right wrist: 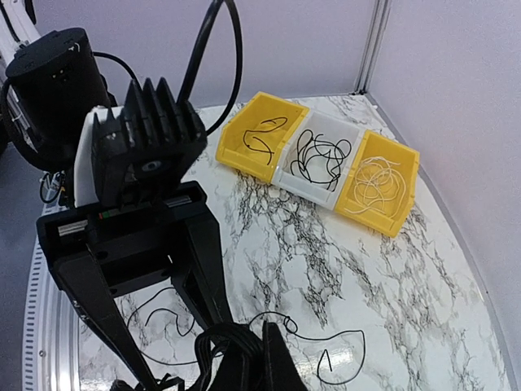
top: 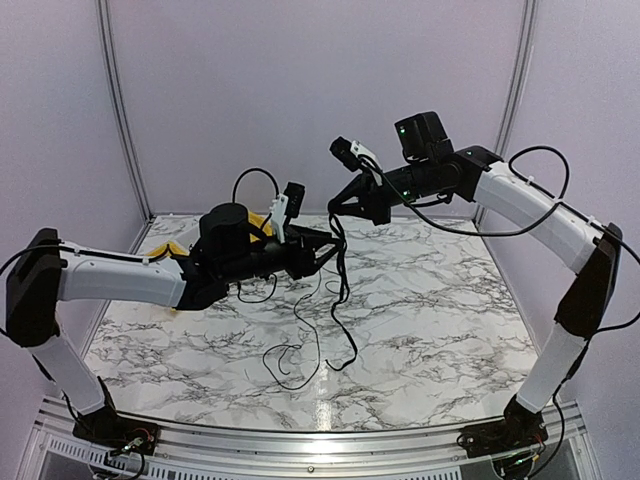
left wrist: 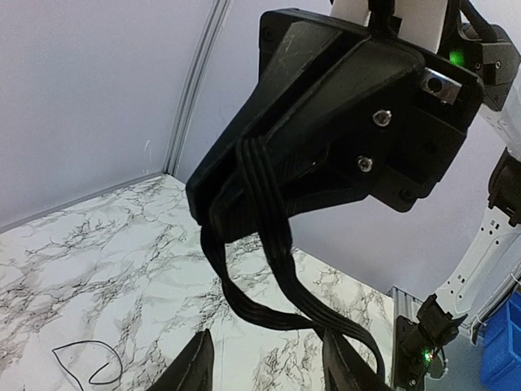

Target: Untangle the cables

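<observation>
Well, at the back I see three little bins in a row. The first yellow bin point(right wrist: 236, 148) holds one black loop point(right wrist: 262, 134). The white bin point(right wrist: 285, 167) in the middle holds a heap of black curls point(right wrist: 319, 156). The other yellow bin point(right wrist: 403, 175) holds pale curls point(right wrist: 374, 181). From the top camera my left arm point(top: 120, 280) hides most of the bins; only bits of yellow peek out.

The cables point(top: 343, 270) hang in the air between my two grippers, and their ends trail down to the table point(top: 450, 300). They are thin, black and bendy. Up close they lie side by side like a flat band across the right gripper point(left wrist: 203, 202). Its fingers look pinched together on them, with the strands coming out of the crack. The left gripper point(left wrist: 269, 336) is about half open. The band runs down past one of its fingers point(left wrist: 346, 366), but the picture's edge cuts it off, so I cannot tell if they touch. The table looks like shiny white stone with grey veins. A few loose wires point(top: 290, 362) curl on it.
</observation>
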`<state>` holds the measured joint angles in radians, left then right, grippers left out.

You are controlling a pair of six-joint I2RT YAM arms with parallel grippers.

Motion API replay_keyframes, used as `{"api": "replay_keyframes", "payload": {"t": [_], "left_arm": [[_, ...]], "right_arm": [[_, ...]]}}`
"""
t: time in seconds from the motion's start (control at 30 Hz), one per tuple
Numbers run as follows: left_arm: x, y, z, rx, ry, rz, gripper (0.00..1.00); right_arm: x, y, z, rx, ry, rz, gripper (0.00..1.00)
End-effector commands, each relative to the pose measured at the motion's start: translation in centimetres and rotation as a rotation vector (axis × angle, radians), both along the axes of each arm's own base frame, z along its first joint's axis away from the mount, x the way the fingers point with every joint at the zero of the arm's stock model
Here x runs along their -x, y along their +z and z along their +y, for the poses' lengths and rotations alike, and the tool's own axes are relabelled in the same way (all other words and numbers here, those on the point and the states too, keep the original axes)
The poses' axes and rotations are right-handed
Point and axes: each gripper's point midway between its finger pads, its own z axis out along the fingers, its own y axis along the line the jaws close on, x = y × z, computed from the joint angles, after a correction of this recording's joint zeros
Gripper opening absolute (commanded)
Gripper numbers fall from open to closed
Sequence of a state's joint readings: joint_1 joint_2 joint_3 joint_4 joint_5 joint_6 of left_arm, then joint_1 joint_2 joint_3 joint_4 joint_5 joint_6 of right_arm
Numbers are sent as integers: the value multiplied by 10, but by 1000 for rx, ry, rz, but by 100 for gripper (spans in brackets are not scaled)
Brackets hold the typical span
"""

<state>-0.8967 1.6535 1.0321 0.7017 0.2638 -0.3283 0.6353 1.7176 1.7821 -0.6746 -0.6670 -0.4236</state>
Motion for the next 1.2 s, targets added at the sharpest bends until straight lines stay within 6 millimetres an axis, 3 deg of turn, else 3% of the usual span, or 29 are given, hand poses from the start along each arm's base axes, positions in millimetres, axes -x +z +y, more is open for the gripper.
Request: {"api": "replay_keyframes", "payload": {"t": [0.0,0.1,0.33,0.6,0.7,0.83,1.0,1.17], "left_arm": [[-6,10,-14,65,-17,-8,47],[-15,11,-21,84,-1,1,48],[-14,28,-35,186,-72,-12,41],[-26,33,-20,213,-29,-27,7],[-40,32,0,206,45,-29,3],[-67,39,37,172,148,-33,0],[-96,78,84,216,230,-35,0],[-121,122,120,228,299,-58,0]], "right_arm": [[3,4,6,-12,21,1,0],[5,5,6,-17,28,9,0],[7,-2,5,-7,32,16,0],[8,0,5,-11,39,13,1],[6,3,2,-3,22,-5,6],[1,11,-13,11,-25,-43,24],[-8,21,-47,0,-92,-59,48],[-27,-4,-84,23,-182,-35,52]]}}
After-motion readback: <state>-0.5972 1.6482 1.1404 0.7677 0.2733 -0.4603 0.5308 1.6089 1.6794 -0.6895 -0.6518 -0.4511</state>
